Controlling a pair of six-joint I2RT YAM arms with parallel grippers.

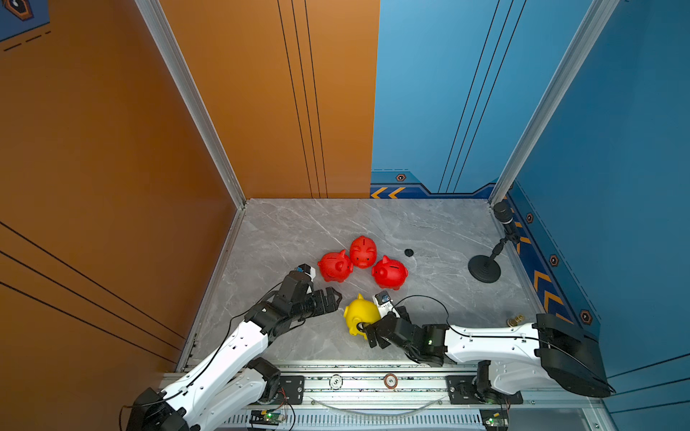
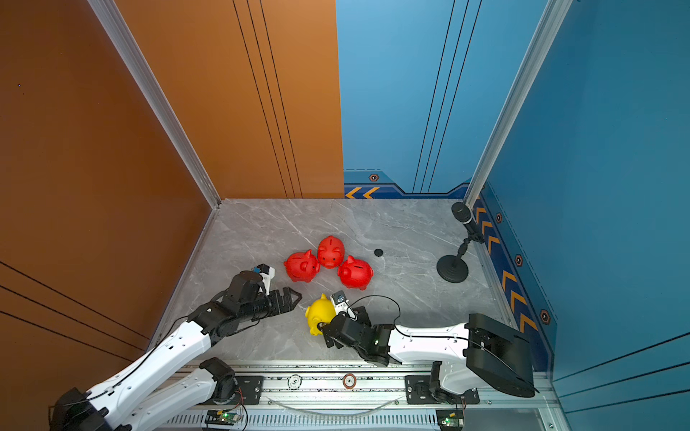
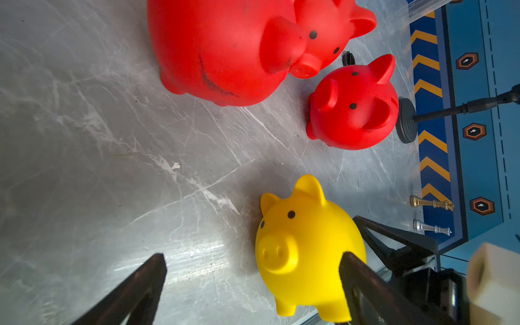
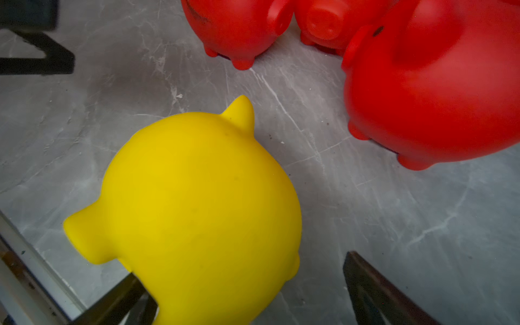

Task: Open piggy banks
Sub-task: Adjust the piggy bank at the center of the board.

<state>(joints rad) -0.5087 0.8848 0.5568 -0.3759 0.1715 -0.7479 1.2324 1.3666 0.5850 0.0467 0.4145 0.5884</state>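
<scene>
Three red piggy banks [image 1: 335, 266] [image 1: 363, 252] [image 1: 390, 273] stand upright in a tight cluster mid-table, slots up. The yellow piggy bank [image 1: 359, 313] [image 2: 319, 311] sits closer to the front, tipped on the table. My left gripper [image 1: 334, 298] [image 3: 253, 257] is open just left of it, level with its snout, and holds nothing. My right gripper [image 1: 367, 330] [image 4: 242, 267] is open around the yellow piggy bank [image 4: 197, 197] from the rear. One finger is hidden behind its body and the other stands clear of it. In the left wrist view the yellow piggy bank [image 3: 306, 244] faces the camera.
A small round black plug [image 1: 409, 252] lies right of the red cluster. A black stand with a round base [image 1: 484, 268] is at the right wall. A gold piece [image 3: 430, 202] and a silver piece [image 3: 432, 228] lie near the blue wall. An orange wall bounds the left side and a metal rail [image 1: 373, 380] the front.
</scene>
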